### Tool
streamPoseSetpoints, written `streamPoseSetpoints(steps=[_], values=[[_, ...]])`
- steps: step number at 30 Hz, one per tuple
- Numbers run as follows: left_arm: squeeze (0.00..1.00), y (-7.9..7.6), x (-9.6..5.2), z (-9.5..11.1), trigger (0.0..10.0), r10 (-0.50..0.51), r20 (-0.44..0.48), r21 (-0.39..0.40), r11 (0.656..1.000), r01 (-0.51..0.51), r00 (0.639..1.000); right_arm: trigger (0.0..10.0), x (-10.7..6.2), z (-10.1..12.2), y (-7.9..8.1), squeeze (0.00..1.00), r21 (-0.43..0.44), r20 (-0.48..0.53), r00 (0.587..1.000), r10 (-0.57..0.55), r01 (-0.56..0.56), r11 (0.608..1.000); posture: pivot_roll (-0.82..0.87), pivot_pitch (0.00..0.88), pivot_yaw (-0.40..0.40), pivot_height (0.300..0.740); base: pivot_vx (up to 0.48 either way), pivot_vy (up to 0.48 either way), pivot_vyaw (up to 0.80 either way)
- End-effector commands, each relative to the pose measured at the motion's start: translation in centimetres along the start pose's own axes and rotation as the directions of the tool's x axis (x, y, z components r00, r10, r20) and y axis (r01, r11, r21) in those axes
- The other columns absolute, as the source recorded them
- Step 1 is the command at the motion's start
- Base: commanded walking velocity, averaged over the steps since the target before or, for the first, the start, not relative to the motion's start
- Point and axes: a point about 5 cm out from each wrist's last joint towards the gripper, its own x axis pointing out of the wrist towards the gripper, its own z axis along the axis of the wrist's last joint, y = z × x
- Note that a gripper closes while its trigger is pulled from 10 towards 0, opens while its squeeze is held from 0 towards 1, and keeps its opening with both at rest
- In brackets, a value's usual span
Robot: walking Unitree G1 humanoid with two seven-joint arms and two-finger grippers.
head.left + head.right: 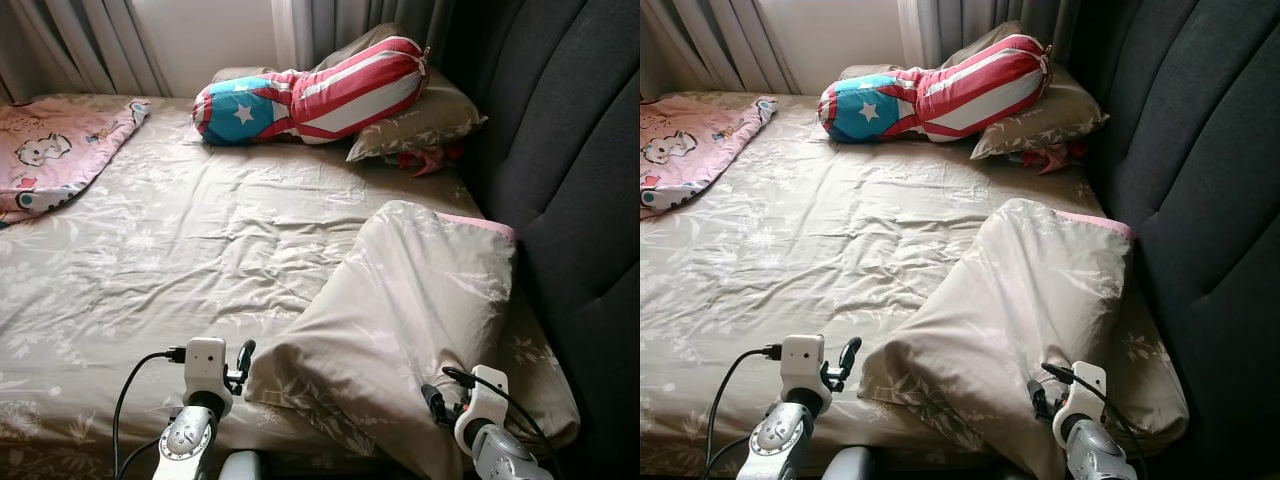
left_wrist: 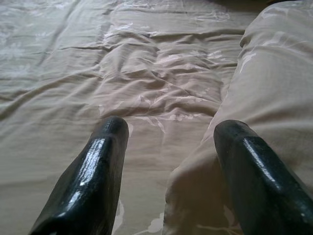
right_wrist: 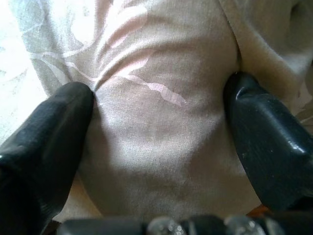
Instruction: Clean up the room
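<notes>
Nearest the robot, a beige pillow [image 1: 400, 320] with a pale leaf print lies slantwise on the bed [image 1: 180, 250], its far end against the dark padded headboard [image 1: 570, 170] and showing a pink edge, its near corner pointing toward the foot of the bed. The right gripper [image 3: 159, 112] is at the pillow's near end: its two black fingers [image 3: 54, 132] are spread wide with the pillowcase cloth bulging between them, and both tips touch the fabric. The left gripper [image 2: 171, 132] hovers low at the pillow's near left corner, fingers [image 2: 93, 166] also spread, one over the bare sheet and the other just over the pillow's edge; whether it touches the cloth I cannot tell.

Farther up the bed, by the headboard, a second beige pillow [image 1: 420, 125] lies flat, with something red [image 1: 430, 158] tucked under its near edge. A long bolster [image 1: 310, 95] in red and white stripes with a blue end and white star rests across that pillow. At the far left edge lies a pink blanket [image 1: 55, 150] with cartoon prints. Grey curtains [image 1: 90, 40] hang behind the bed. The sheet is creased throughout.
</notes>
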Motion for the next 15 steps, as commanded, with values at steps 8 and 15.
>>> streamPoseSetpoints(steps=[8, 15], values=[[0.00, 0.6, -1.4, -0.2, 10.0, -0.031, -0.011, 0.053, 0.998, 0.032, 0.999, 10.0, 0.0, -3.4, 0.8, 0.00, 0.005, -0.175, 0.984, -0.023, 0.024, 1.000, 0.05, 0.154, 0.005, 0.645, 0.000, 0.000, 0.00], [0.00, 0.8, -2.0, 0.4, 10.0, -0.043, -0.003, 0.070, 0.997, 0.044, 0.999, 10.0, 0.2, -3.6, 2.2, 0.00, 0.031, -0.180, 0.984, -0.007, 0.013, 0.999, 0.08, 0.194, 0.016, 0.645, 0.000, 0.000, 0.00]])
